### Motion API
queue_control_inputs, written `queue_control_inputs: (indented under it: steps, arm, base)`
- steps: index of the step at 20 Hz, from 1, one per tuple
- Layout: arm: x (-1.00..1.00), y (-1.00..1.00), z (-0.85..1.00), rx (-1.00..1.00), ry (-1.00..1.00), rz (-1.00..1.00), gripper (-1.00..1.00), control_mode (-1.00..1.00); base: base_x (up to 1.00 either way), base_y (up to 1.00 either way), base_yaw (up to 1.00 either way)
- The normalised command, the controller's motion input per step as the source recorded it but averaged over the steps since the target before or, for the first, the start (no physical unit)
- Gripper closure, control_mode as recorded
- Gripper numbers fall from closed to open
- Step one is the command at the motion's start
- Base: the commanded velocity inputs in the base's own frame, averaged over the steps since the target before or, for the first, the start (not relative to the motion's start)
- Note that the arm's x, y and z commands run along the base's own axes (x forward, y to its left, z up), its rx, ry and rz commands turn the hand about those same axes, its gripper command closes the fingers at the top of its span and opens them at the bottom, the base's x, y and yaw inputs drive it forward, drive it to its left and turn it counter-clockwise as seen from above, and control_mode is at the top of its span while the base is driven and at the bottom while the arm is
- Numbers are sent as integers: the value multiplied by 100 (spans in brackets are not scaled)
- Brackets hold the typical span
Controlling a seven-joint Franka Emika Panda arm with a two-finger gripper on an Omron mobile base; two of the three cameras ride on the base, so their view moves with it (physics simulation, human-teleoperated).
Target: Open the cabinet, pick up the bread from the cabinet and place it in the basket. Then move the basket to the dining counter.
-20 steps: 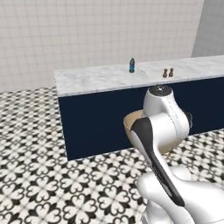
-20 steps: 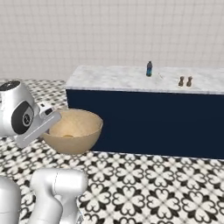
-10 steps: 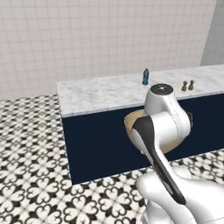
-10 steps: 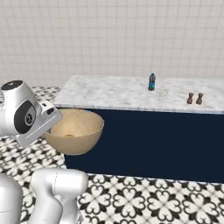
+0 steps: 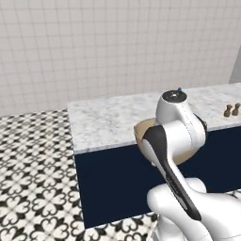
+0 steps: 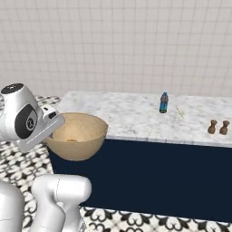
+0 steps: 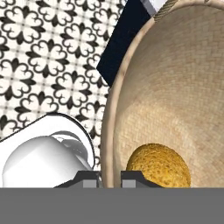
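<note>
My gripper (image 7: 109, 180) is shut on the near rim of the basket (image 7: 175, 87), one finger inside the wall and one outside. The bread (image 7: 159, 168), a golden-orange lump, lies on the basket's speckled beige bottom close to the fingers. From the right base view the basket (image 6: 79, 136) hangs in the air beside the hand (image 6: 45, 126), in front of the near left corner of the dining counter (image 6: 136, 113). In the left base view the arm covers most of the basket (image 5: 141, 132), which overlaps the counter's (image 5: 108, 117) front edge. The cabinet is out of view.
A blue bottle (image 6: 164, 102) stands near the counter's back edge, and two brown shakers (image 6: 218, 127) stand at its right front. The counter's dark navy front (image 6: 158, 176) drops to a black-and-white patterned floor (image 5: 33, 164). A white tiled wall lies behind.
The whole picture has shifted: the base has driven closer and the dining counter now looms larger. The basket with the bread stays in the gripper, now nearer the counter's edge.
</note>
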Motion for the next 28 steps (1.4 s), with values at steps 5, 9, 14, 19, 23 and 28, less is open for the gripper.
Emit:
queue_control_inputs:
  steps: [5,9,14,19,23,28]
  arm:
    - [0,0,0,0,0,0,100,100]
    - [0,0,0,0,0,0,100,100]
    - [0,0,0,0,0,0,100,100]
    - [0,0,0,0,0,0,100,100]
    - [79,10,-12,0,0,0,100,-100]
    - [93,4,-34,0,0,0,100,-100]
  base:
    - [67,14,1]
    - [58,8,0]
    - [52,6,0]
    - [60,11,0]
    - [0,0,0]
    - [0,0,0]
